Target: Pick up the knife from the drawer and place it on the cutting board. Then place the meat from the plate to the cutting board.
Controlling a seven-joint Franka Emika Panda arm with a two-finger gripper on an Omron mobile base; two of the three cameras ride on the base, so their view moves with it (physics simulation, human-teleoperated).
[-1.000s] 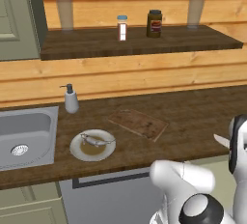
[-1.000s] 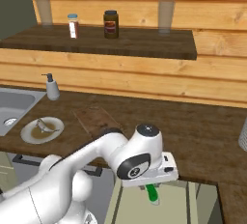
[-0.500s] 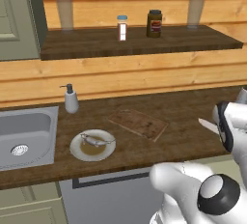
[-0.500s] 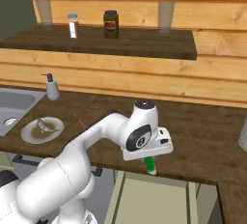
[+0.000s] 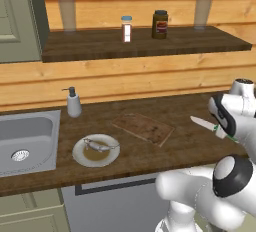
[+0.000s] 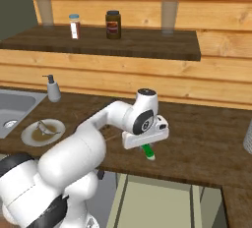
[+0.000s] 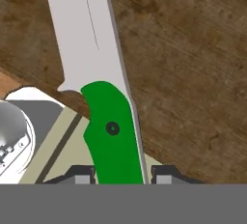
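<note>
Down low at the front, open drawer [image 6: 162,200] with a pale inside, just under the table's front edge. Above it, dark brown wooden table [image 5: 180,146] running wide from left to right. White arm bent up from the base, hand raised over the table's front right part, near the edge. Jaws [image 7: 120,172] closed tight on the knife [image 7: 103,97], green handle pinched between them, pale blade sticking out over the wood. Knife up in the air, not touching anything. Further left, round plate [image 5: 96,150] near the front edge with the small grey meat [image 5: 98,146] lying on its brown middle. Just beside the plate, a bit further back, flat brown cutting board [image 5: 143,128], bare on top. Steel sink [image 5: 25,143] at the far left, soap bottle [image 5: 73,102] just to the right of it. Lots of open wood between knife and board. At the back, wooden wall, with a dark shelf [image 5: 145,43] holding a small shaker [image 5: 127,29] and a dark jar [image 5: 160,24].
</note>
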